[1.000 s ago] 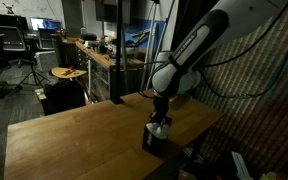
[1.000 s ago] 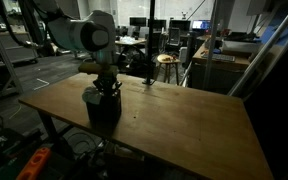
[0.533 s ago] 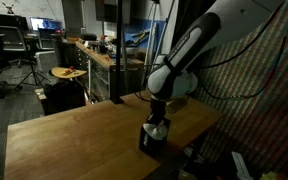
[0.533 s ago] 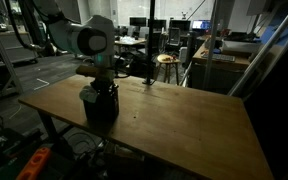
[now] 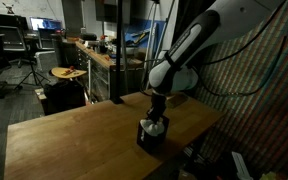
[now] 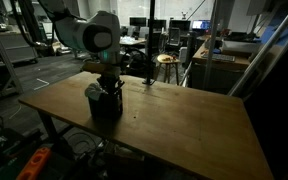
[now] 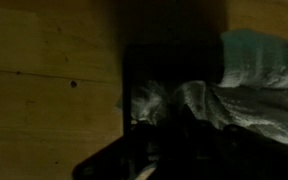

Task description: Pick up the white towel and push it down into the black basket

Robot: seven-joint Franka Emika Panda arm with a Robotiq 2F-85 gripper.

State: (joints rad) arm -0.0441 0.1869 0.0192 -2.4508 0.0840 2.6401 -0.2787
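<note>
Arm (image 5: 189,50) bent over, pincer (image 5: 155,122) pointing straight down.
In both exterior views the white arm curves down from high up, folds at the elbow and drops through an upright wrist (image 6: 106,72) to the pincer, whose fingers are too dark to make out. In the wrist view the pincer is only a black mass along the lower edge; how the jaws stand cannot be told.

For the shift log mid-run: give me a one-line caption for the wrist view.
Wrist view, dim light: white towel bunched at the mouth of the black basket on the wooden table.
</note>
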